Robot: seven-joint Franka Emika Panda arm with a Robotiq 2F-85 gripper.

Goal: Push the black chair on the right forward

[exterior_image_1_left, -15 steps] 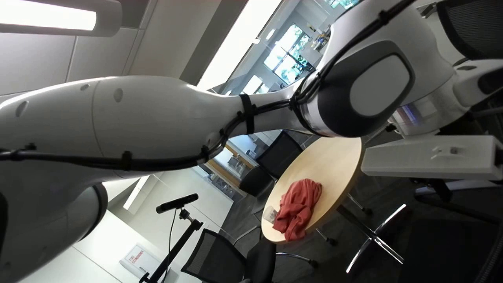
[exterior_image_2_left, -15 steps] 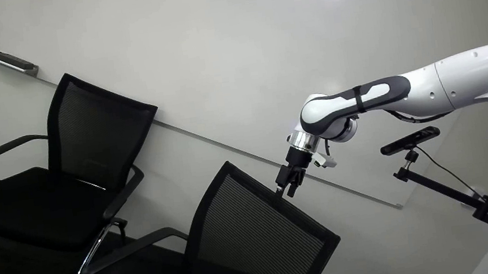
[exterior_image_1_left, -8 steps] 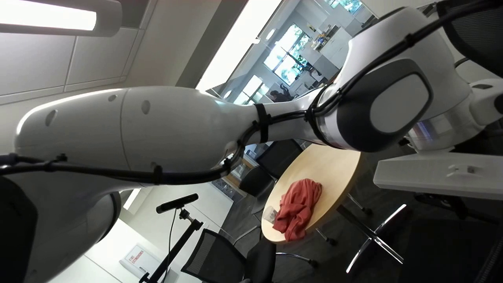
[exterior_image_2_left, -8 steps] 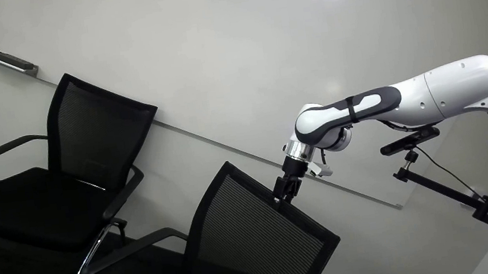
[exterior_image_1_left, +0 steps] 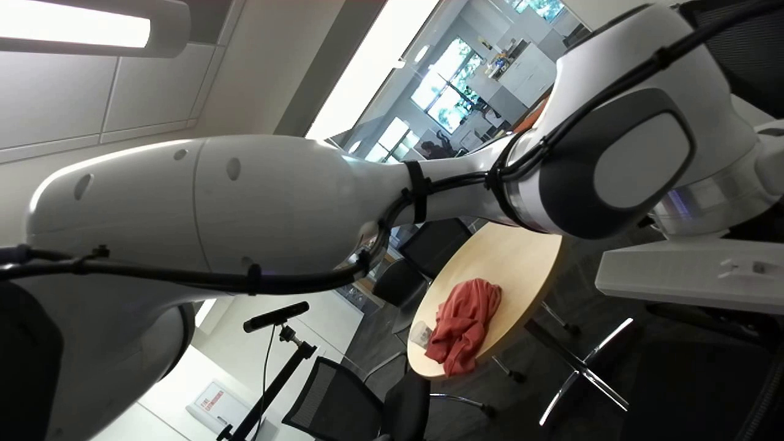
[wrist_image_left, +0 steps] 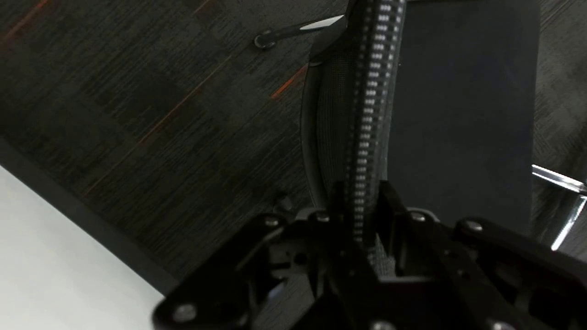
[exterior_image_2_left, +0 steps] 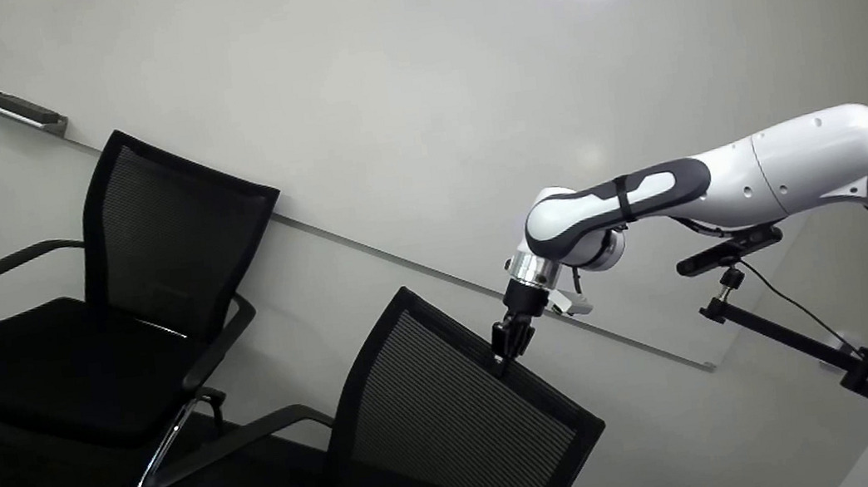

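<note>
The black chair [exterior_image_2_left: 457, 416] stands at the lower middle in an exterior view, its mesh back towards the robot. My gripper [exterior_image_2_left: 506, 360] has come down on the top edge of that backrest. In the wrist view, the rim [wrist_image_left: 369, 105] of the back runs between the two fingertips of my gripper [wrist_image_left: 361, 195], one on each side, closed against it. Beyond the rim lie the dark seat [wrist_image_left: 463, 110] and a silver leg [wrist_image_left: 321, 23] ending in a caster. The arm and the frame's edge hide the fingers in an exterior view.
A round wooden table [exterior_image_1_left: 520, 251] carries a red cloth [exterior_image_1_left: 465, 324] and a clear cup [exterior_image_1_left: 421, 334]. Another black chair [exterior_image_2_left: 172, 228] stands by the white wall [exterior_image_2_left: 351, 120]. A camera on a stand [exterior_image_2_left: 728, 251] is close under the arm.
My gripper has moved down onto the chair's backrest, and its fingers have drawn together around the top rim. The chair has not visibly moved.
</note>
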